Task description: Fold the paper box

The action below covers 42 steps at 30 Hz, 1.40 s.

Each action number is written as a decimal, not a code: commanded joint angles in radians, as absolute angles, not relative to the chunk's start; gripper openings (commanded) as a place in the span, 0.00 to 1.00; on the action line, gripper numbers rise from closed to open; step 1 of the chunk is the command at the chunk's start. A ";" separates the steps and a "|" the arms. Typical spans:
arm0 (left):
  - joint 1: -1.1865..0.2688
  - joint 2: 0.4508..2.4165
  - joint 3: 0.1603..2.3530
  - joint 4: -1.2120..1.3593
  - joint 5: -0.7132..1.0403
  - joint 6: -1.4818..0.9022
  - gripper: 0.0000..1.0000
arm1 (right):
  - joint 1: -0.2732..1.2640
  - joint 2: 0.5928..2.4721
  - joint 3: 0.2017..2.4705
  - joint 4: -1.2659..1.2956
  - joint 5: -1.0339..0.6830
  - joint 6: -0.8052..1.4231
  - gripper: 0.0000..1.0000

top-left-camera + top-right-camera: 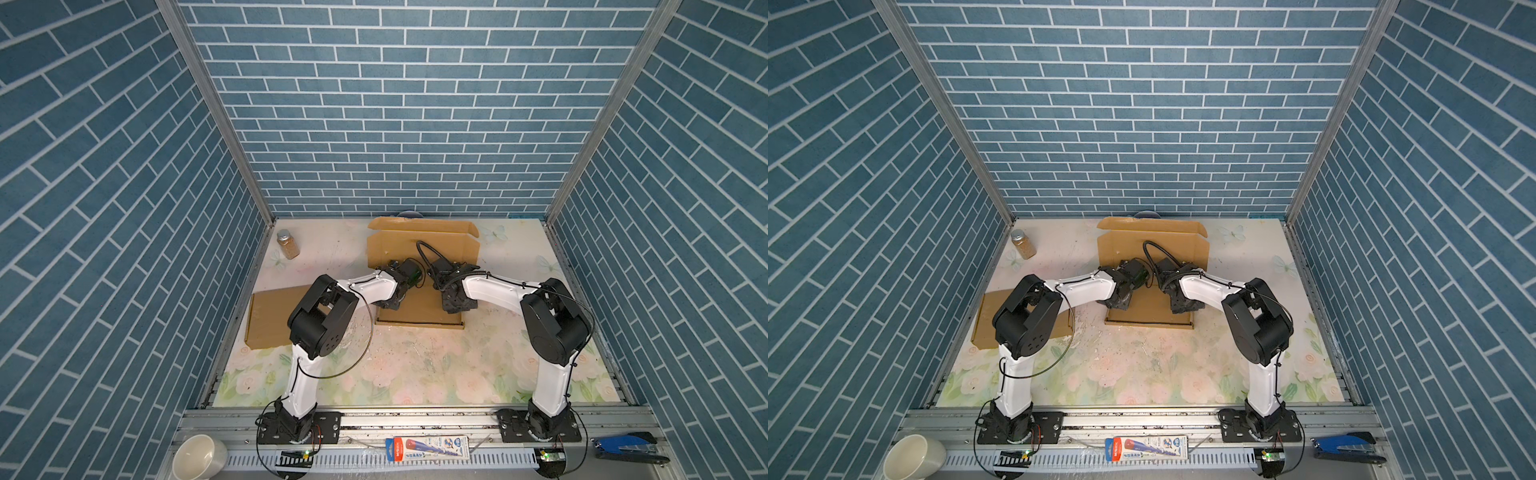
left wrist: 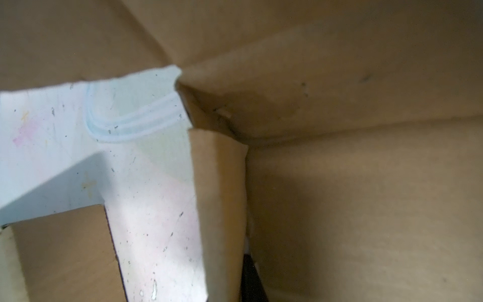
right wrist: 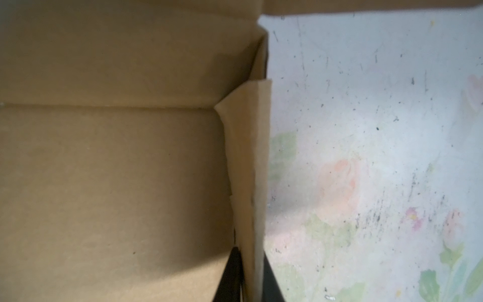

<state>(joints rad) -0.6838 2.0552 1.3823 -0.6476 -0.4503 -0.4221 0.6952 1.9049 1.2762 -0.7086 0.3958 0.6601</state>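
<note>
The paper box [image 1: 419, 249] [image 1: 1150, 245] is brown cardboard, lying open at the middle back of the table with its lid flap spread toward the rear wall. My left gripper [image 1: 387, 306] [image 1: 1119, 306] points down at its left side wall, my right gripper [image 1: 458, 306] [image 1: 1185, 308] at its right side wall. In the right wrist view the gripper [image 3: 252, 282] has a black finger tight against each face of the raised side wall [image 3: 251, 162]. The left wrist view shows the folded wall [image 2: 222, 209] against a single black finger [image 2: 251, 282]; the other finger is hidden.
A flat cardboard sheet [image 1: 270, 320] lies at the left edge, partly under my left arm. A spice jar [image 1: 287, 244] stands at the back left. On the front rail are a white mug [image 1: 199, 457], a pen package [image 1: 428, 448] and a blue stapler [image 1: 627, 446].
</note>
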 commanded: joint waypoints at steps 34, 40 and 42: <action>-0.600 1.627 1.310 -0.675 -0.200 -0.232 0.57 | 0.546 1.490 1.189 -0.644 0.010 0.463 0.55; -0.443 1.434 1.187 -0.503 0.044 -0.137 0.60 | 0.396 1.361 1.208 -0.617 -0.147 0.270 0.55; -0.366 1.406 1.163 -0.411 0.173 -0.118 0.62 | 0.343 1.359 1.239 -0.613 -0.195 0.200 0.57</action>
<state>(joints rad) -0.4465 1.4303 1.1980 -0.5503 -0.0250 -0.1829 0.3950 1.3685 1.2156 -0.6292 -0.0895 0.3542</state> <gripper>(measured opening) 0.614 0.565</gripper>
